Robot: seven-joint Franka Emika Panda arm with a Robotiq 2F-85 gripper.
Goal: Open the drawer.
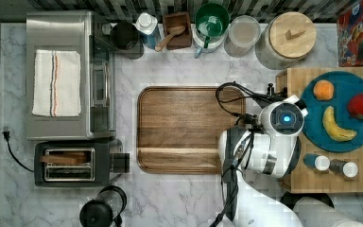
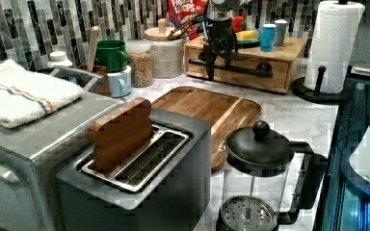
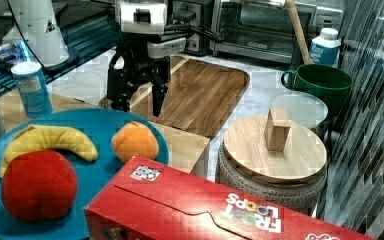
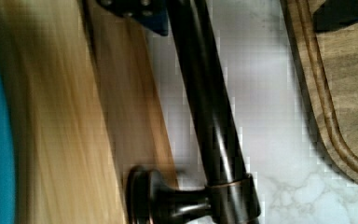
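The drawer [image 2: 243, 81] is the pale wooden front of the low cabinet [image 2: 289, 50] at the back of the left view, and it looks level with the cabinet's face. Its long black bar handle [image 2: 241, 69] runs across it. My gripper [image 2: 212, 70] hangs straight down around the middle of the handle. It is open: in the wrist view the handle [image 4: 209, 116] passes between the two dark fingers [image 4: 135, 11], with gaps on both sides. In the right view the gripper [image 3: 137, 107] stands spread in front of the cabinet [image 3: 185, 145].
A darker brown tray [image 1: 184, 127] lies on the marble counter right beside the cabinet. On the cabinet stand a teal plate [image 1: 312, 127] with fruit and two shakers [image 1: 333, 164]. A lidded jar [image 2: 166, 53] and a paper towel roll [image 2: 332, 43] flank the cabinet. A French press [image 2: 255, 159] stands in the foreground of the left view.
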